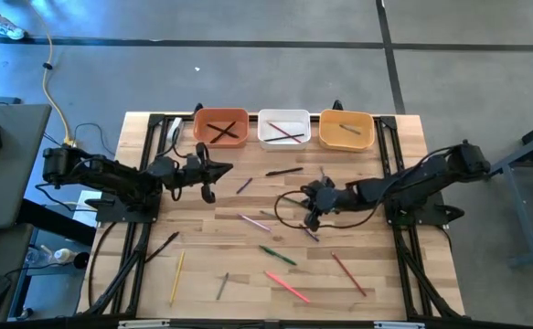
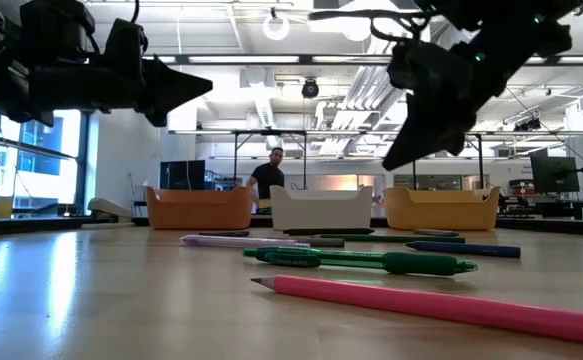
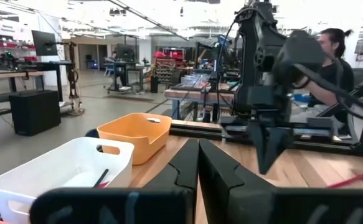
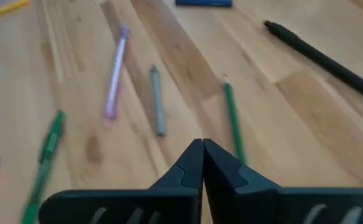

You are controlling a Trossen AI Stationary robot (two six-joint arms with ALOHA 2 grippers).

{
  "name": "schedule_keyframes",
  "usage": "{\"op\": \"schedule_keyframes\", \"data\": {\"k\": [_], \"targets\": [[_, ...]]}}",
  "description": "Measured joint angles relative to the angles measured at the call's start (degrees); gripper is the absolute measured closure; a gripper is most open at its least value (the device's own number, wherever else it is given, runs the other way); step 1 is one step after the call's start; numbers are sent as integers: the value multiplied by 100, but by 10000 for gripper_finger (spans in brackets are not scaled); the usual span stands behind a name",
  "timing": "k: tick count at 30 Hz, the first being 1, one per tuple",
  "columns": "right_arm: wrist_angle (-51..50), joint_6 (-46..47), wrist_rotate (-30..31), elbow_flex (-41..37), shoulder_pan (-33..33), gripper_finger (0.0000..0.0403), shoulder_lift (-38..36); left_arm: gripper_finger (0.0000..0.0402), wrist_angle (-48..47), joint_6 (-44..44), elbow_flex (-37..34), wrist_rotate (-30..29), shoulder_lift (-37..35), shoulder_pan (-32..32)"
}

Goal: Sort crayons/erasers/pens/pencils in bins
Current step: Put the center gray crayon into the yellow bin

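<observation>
Three bins are lined up along the far edge of the wooden table (image 1: 376, 274): a terracotta-orange bin (image 1: 220, 127) on the left with dark sticks crossed inside, a white bin (image 1: 283, 127) in the middle holding a few sticks, and a yellow-orange bin (image 1: 346, 130) on the right with one stick visible in it.

The left gripper (image 1: 227, 168) is held above the table just near of the terracotta-orange bin. Its fingers (image 3: 197, 165) are pressed together with nothing between them.

The right gripper (image 1: 314, 217) is held above the middle of the table, pointed down at the scattered sticks. Its fingers (image 4: 201, 163) are clenched on nothing. In the right wrist view a grey pencil (image 4: 157, 101), a thin green pencil (image 4: 233, 123) and a lilac pen (image 4: 115, 72) are seen lying on the wood just beyond the fingertips, none of them between the jaws. A green pen (image 4: 45, 162) lies further aside and a black pen (image 4: 321, 59) lies apart on the other side.

Toward the near edge, a pink pencil (image 1: 287, 286), a red pencil (image 1: 347, 273) and a yellow pencil (image 1: 176, 277) are spread out, well apart from both grippers.
</observation>
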Motion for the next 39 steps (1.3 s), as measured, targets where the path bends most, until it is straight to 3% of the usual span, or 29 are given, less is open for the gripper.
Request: {"op": "schedule_keyframes", "data": {"k": [4, 12, 17, 25, 39], "targets": [[-249, -23, -27, 547, 60, 372, 563, 401, 37, 0, 2, -7, 2, 0], [-836, -486, -191, 1738, -29, 264, 1829, 401, 206, 1, 4, -22, 2, 0], [-859, -875, -456, 2209, -104, 235, 2426, 401, 224, 1, 4, -22, 2, 0], [-1179, -912, -568, 2477, -192, 253, 2955, 401, 209, -2, 4, 5, 2, 0], [-1465, -803, -522, 2503, -208, 355, 3050, 401, 212, -325, 4, 90, 2, 19]]}}
